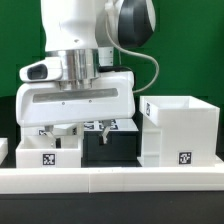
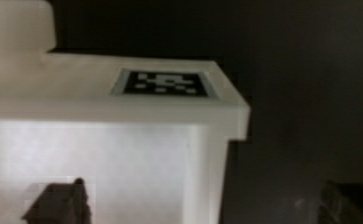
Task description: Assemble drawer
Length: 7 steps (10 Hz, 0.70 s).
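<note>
A small white tray (image 1: 45, 152) of the drawer, with a square tag on its front, sits at the exterior view's left. The large cube-like housing (image 1: 180, 130) stands at the right, tag low on its front. My gripper (image 1: 78, 132) hangs low between them, just above and beside the tray. In the wrist view the tray (image 2: 107, 140) shows a tag (image 2: 165, 83) on its top face. My gripper (image 2: 204, 205) is open: one fingertip (image 2: 57, 202) is over the white tray, and the other (image 2: 356, 202) is over the dark table. The jaws straddle the tray's side edge and hold nothing.
A long low white rail (image 1: 110, 180) runs along the front. Tagged white pieces (image 1: 60, 132) show behind the gripper, partly hidden by it. The table is black, with a green wall behind.
</note>
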Each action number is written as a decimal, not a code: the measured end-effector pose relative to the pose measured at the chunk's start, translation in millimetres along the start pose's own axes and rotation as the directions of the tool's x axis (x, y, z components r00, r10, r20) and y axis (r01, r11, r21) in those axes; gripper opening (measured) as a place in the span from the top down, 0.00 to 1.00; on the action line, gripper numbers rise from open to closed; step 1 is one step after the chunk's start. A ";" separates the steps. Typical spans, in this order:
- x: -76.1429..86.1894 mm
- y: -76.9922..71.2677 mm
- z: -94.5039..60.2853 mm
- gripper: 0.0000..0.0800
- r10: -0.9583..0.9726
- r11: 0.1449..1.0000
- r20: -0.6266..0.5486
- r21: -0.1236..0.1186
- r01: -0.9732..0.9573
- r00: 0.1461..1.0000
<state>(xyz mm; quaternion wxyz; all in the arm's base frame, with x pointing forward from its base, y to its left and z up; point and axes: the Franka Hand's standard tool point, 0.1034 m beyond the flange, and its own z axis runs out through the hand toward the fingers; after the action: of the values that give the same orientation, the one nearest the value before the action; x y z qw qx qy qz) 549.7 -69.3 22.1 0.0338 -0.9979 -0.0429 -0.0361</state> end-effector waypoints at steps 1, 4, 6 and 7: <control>-5.0 1.7 6.9 0.19 -0.013 1.000 0.013 0.001 0.013 1.000; -8.8 6.0 15.0 0.19 -0.011 1.000 0.014 -0.005 0.011 1.000; -8.7 5.0 15.3 0.34 -0.011 1.000 0.014 -0.004 0.011 1.000; -8.6 4.1 15.4 0.51 -0.012 1.000 0.014 -0.004 0.012 1.000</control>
<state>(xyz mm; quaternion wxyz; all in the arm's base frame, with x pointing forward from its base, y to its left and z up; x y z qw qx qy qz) 542.6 -73.1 5.8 0.0311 -0.9979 -0.0491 -0.0293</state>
